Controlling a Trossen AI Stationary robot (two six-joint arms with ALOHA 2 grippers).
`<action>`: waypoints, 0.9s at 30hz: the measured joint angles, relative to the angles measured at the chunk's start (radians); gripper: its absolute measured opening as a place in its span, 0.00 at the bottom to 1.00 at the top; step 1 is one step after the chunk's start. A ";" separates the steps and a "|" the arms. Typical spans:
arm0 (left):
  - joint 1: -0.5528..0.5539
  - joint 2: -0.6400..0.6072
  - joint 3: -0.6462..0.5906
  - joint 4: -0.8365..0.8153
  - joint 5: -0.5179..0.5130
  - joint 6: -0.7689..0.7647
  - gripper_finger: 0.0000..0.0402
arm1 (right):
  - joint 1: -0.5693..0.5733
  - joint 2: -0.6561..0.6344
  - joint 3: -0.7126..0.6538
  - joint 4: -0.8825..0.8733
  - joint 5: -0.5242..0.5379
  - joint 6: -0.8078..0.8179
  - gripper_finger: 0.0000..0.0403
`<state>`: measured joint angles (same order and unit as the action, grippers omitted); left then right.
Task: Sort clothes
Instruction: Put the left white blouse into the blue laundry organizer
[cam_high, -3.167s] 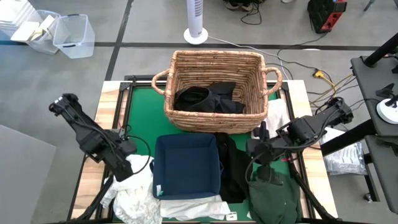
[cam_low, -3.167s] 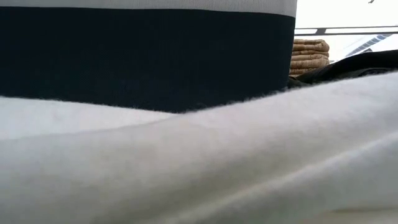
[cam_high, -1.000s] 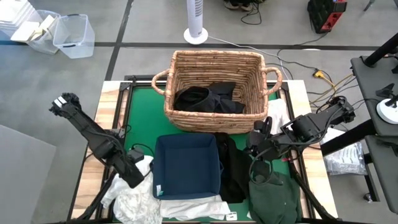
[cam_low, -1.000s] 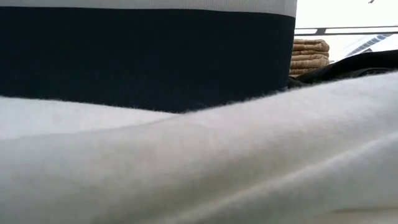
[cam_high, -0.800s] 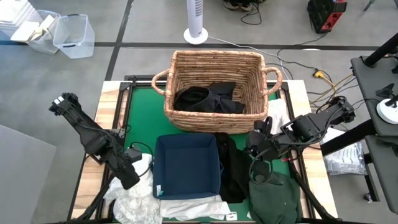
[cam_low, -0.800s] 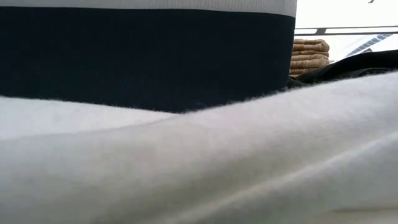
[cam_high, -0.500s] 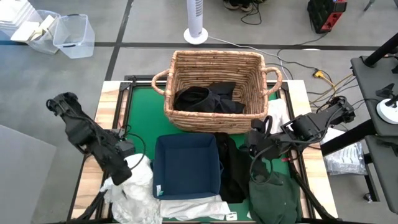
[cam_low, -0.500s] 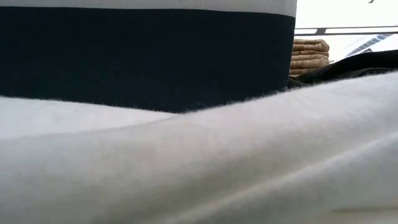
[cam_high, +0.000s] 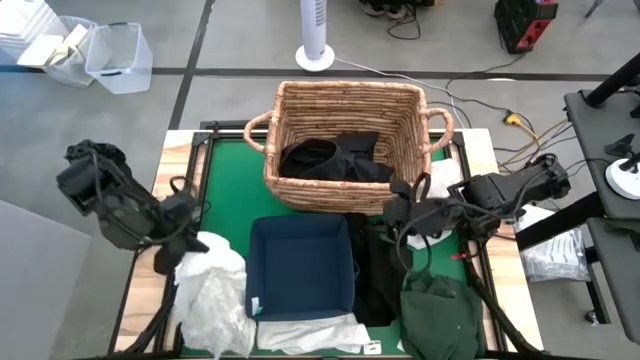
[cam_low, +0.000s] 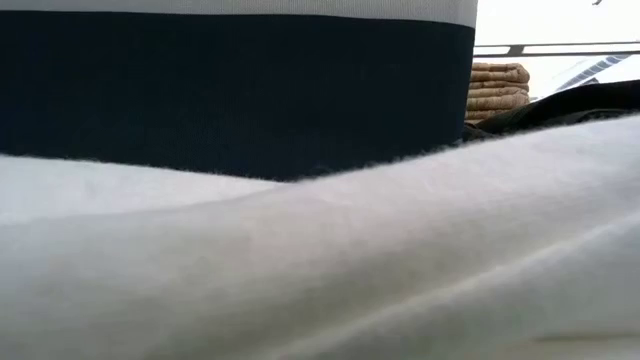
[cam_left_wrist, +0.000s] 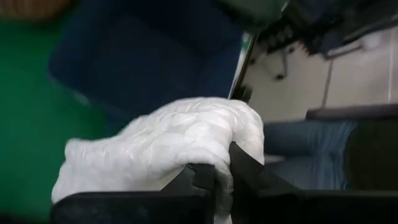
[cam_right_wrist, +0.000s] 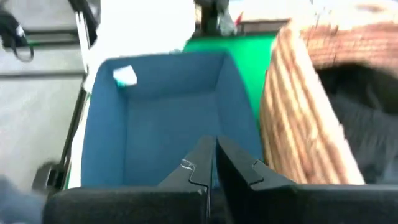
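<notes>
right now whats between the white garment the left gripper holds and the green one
In the high view, the navy bin sits between the white garment and the green garment, with black clothes beside it.

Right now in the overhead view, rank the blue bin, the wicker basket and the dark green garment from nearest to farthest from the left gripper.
1. Blue bin: just right of the left gripper, mid-table.
2. Wicker basket: at the table's far edge, centre.
3. Dark green garment: near right corner.

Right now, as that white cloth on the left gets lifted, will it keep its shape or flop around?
Probably flop: the white garment hangs crumpled and trailing from the left gripper. In the left wrist view it bunches over the fingers, so it looks soft, likely light, and unlikely to slip.
</notes>
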<state>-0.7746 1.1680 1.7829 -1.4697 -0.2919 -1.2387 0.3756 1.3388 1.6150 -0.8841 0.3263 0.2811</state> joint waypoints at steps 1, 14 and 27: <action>0.000 0.005 0.022 0.000 -0.023 0.018 0.00 | -0.010 0.000 0.000 0.031 0.000 -0.027 0.03; 0.000 0.142 0.279 -0.015 -0.254 0.233 0.00 | -0.122 0.052 0.000 0.419 -0.019 -0.283 0.03; 0.000 0.257 0.470 -0.023 -0.438 0.343 0.00 | -0.157 0.140 -0.001 0.654 -0.146 -0.301 0.05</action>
<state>-0.7746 1.4247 2.2531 -1.4929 -0.7296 -0.8955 0.2188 1.4790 1.6142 -0.2306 0.1799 -0.0199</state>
